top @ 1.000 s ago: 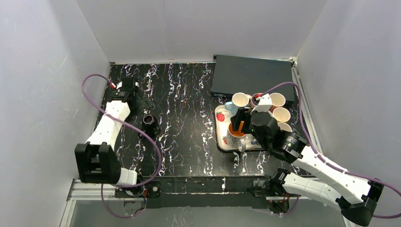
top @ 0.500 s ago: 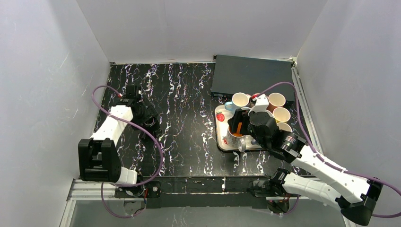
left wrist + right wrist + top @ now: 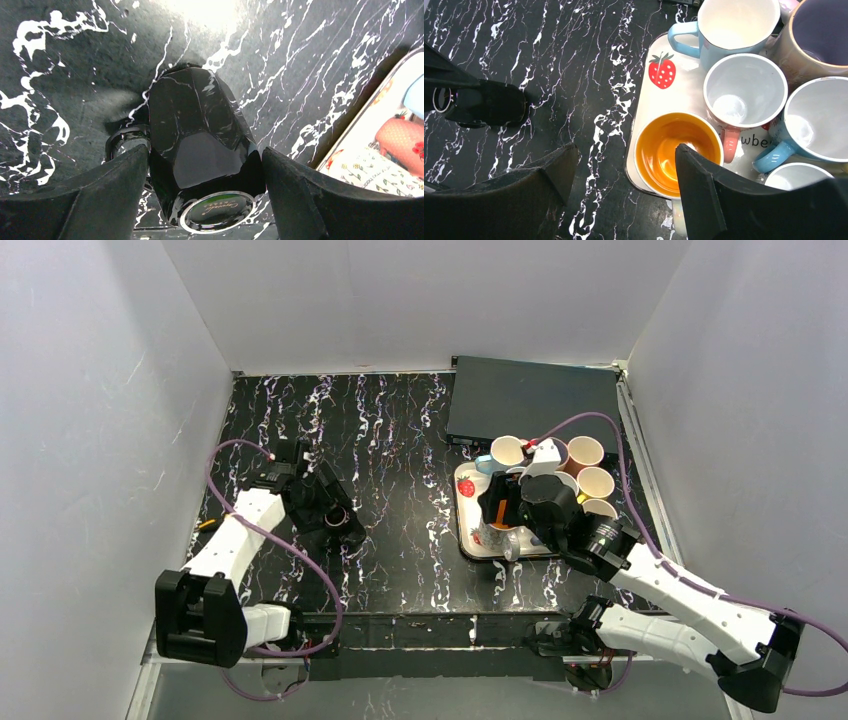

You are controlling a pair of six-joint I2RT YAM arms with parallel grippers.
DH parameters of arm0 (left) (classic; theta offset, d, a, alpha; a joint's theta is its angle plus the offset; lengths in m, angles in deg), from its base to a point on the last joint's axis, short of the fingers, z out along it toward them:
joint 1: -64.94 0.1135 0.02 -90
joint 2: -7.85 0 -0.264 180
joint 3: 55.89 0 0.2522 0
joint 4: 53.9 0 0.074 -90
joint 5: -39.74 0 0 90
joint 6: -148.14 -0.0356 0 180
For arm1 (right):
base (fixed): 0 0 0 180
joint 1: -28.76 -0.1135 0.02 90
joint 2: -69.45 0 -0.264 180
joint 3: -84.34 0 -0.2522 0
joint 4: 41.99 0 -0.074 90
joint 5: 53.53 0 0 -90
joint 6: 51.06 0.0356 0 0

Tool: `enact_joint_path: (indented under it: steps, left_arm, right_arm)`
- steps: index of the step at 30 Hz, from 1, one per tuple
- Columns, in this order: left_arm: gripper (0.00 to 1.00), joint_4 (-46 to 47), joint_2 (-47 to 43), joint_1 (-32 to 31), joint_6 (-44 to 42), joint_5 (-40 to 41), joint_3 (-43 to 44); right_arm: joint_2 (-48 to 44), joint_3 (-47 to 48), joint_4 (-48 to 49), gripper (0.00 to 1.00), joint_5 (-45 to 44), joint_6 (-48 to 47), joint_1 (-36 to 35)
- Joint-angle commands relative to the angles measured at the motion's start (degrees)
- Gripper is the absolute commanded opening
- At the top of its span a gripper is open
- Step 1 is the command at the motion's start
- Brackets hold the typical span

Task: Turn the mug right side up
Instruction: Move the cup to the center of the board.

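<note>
At table (image 3: 400, 440) left, left gripper (image 3: 205, 165) straddles inverted black mug (image 3: 200, 120), fingers apart for clamping; right gripper (image 3: 624, 155) spread, empty, clear.

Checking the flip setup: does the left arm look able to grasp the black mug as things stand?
Probably yes: the left end effector is open, its jaws either side of the black mug, nothing between.

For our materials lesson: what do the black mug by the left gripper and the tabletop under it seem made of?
Black mug: probably glazed ceramic, glossy; its faceted sides mirror the tabletop's white veins. Tabletop: black marble look with white veining, duller, one soft glare patch; could equally be printed laminate.
</note>
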Motion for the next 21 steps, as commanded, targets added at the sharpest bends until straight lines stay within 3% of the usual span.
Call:
enact_joint_path:
  steps: [1, 6, 11, 15, 18, 21]
  left_arm:
    - [0.82, -2.3, -4.0, -1.9, -0.3, -2.2, -1.3]
    - [0.87, -4.0, -5.8, -2.3, -2.6, 3.4, -1.1]
    - [0.91, -4.3, -5.0, -2.3, -5.0, 2.7, 1.1]
    - [0.93, 0.4, -6.8, -2.3, -7.9, -4.1, -2.0]
    - [0.93, 7.4, -8.5, -2.3, -4.8, -12.4, -6.2]
    - [0.93, 9.9, -9.3, -3.1, -2.9, -14.5, -8.2]
  right_arm:
    - [0.3, 0.5, 2.3, 0.79, 0.3, -0.1, 0.1]
    - [0.6, 0.3, 2.8, 0.79, 0.5, 0.0, 0.0]
    - [1.3, 0.5, 3.3, 0.79, 1.3, 0.3, 0.0]
    - [1.4, 0.2, 3.4, 0.79, 1.5, 0.6, 0.0]
    - [1.5, -0.3, 4.0, 0.79, 1.9, 0.7, 0.1]
    - [1.9, -0.1, 4.1, 0.79, 2.4, 0.7, 0.0]
